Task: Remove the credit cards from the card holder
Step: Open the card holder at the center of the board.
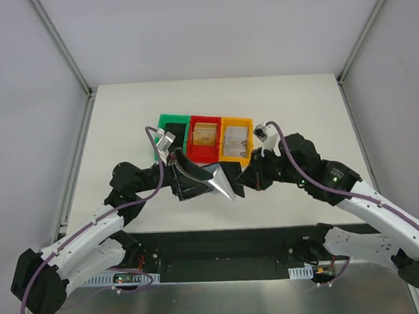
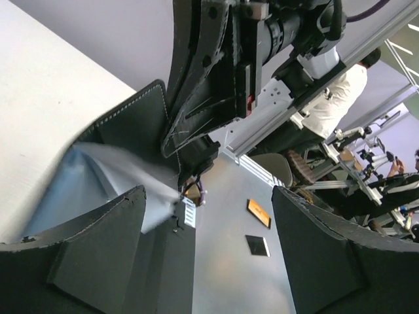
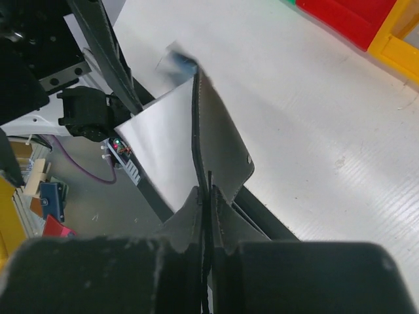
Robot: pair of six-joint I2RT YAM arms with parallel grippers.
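The right fingers (image 3: 182, 226) are pressed together on one edge of the card holder (image 3: 219, 144). It stands open over the bench (image 3: 314, 104), with its grey inner panel to their left. The left fingers (image 2: 98, 255) are spread wide. The holder's black flap and bluish panel are just beyond one of them, but I cannot tell if they touch. Farther past both pairs of fingers, a tan card (image 1: 205, 134) lies in the red bin (image 1: 204, 156) and a pale card (image 1: 234, 136) in the yellow bin (image 1: 231, 156). The green bin (image 1: 170, 122) stands beside them.
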